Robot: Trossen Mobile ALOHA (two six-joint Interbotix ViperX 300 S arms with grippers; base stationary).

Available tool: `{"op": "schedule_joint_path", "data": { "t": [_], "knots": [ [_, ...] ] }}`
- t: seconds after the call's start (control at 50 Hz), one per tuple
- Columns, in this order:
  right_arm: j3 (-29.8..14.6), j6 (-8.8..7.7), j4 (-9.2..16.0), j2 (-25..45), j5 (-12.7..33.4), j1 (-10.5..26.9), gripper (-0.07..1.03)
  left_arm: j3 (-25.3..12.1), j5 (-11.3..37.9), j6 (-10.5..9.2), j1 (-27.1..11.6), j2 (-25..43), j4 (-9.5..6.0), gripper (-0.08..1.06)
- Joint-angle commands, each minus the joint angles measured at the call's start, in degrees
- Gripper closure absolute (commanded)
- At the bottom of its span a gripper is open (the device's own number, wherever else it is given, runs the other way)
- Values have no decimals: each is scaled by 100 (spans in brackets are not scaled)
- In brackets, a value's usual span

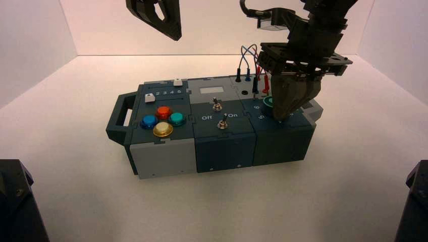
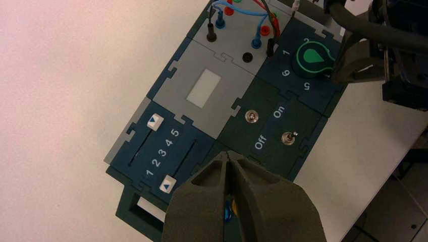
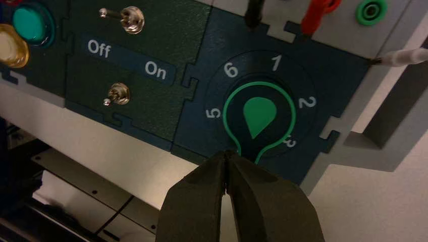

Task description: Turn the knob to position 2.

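Note:
The knob (image 3: 259, 117) is a dark dial with a green teardrop pointer, on the box's right-hand block. It also shows in the left wrist view (image 2: 315, 58) and, partly hidden, in the high view (image 1: 269, 102). In the right wrist view its teardrop tip points between digits 5 and 3, toward my right gripper. The white digit 2 (image 3: 307, 102) lies beside the knob, on the side away from the toggles. My right gripper (image 3: 225, 154) is shut and empty, its tips at the knob's near edge (image 1: 282, 117). My left gripper (image 2: 229, 154) is shut and empty, high above the box's left part (image 1: 176, 36).
Two metal toggle switches (image 3: 132, 19) (image 3: 117, 94) flank the Off/On lettering on the middle block. Coloured push buttons (image 1: 162, 121) and two sliders (image 2: 154, 121) sit on the left block. Plugged wires (image 1: 251, 63) stand behind the knob. A handle (image 1: 117, 118) sticks out at the box's left end.

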Motion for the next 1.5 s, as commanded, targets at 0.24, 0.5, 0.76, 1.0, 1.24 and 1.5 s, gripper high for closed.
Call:
{"op": "schedule_joint_path", "data": {
  "t": [0.24, 0.5, 0.76, 1.0, 1.24, 1.5],
  "knots": [
    [-70, -9, -88, -114, -9, -185, 99, -88, -62, 26, -18, -79, 9, 101],
    [-53, -9, -220, -141, 79, -360, 99, -97, -88, 53, -18, -79, 9, 101],
    [-123, -18, -360, -229, 220, -519, 99, -97, -132, 53, -18, -79, 9, 101],
    [-149, -9, -431, -237, 255, -554, 99, -132, -132, 53, -18, -79, 9, 101],
    [-185, -9, -519, -246, 299, -677, 99, -132, -132, 62, -18, -53, 9, 101],
    [-352, -9, -580, -246, 378, -686, 99, -132, -132, 62, -26, -35, 9, 101]
  ]
}}
